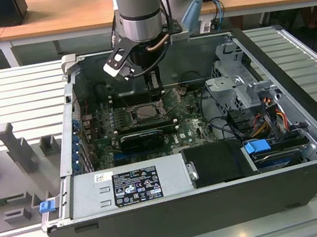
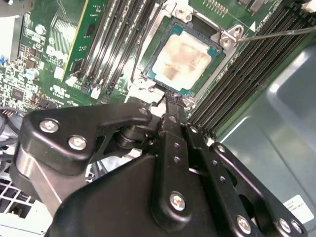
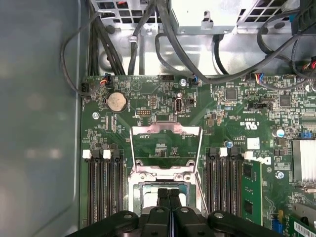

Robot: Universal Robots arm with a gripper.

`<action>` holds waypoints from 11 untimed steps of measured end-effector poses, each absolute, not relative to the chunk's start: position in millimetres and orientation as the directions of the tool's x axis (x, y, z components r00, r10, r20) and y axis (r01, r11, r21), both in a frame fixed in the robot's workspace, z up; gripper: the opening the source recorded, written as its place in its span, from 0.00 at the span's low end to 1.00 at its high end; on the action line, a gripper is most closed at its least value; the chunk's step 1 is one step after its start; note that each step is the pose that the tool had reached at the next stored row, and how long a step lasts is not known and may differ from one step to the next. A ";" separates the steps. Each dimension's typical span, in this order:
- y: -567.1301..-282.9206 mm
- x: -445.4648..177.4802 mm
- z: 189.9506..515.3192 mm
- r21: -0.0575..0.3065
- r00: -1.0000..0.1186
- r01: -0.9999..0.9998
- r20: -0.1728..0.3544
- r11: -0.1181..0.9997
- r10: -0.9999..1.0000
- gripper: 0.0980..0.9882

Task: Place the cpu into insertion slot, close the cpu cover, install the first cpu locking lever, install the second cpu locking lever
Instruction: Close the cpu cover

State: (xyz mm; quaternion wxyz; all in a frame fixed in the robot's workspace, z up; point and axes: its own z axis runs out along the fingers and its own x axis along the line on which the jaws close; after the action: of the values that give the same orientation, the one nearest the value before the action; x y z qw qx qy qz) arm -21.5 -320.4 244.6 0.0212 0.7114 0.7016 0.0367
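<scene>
Evidently seated, the cpu [image 2: 185,57] lies flat in the insertion slot [image 3: 138,183] at the motherboard's [image 3: 148,98] middle. The cpu cover [image 3: 165,129] stands swung back. The tool [image 3: 168,195], fingers pressed together and empty, hovers at the slot's edge, seemingly to push, not grip.

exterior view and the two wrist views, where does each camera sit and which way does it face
Exterior view: off the arm, above the open computer case, looking down into it; the arm and end effector show.
Second wrist view: on the wrist, looking along the end effector at the cpu seated in the insertion slot.
First wrist view: on the wrist, facing the motherboard and the open cpu cover past the end effector.
Shared: both wrist views show the end effector at the insertion slot.
</scene>
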 end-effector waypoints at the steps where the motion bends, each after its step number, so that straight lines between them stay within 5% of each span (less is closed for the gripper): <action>1: -320.4 -21.5 245.2 0.082 0.013 0.997 0.023 -0.015 1.000 0.01; 11: -320.8 -16.6 258.6 0.074 0.014 0.997 0.029 -0.016 0.999 0.01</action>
State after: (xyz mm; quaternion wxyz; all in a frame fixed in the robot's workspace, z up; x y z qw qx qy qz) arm -16.6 -320.8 258.6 0.0165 0.7118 0.7013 0.0363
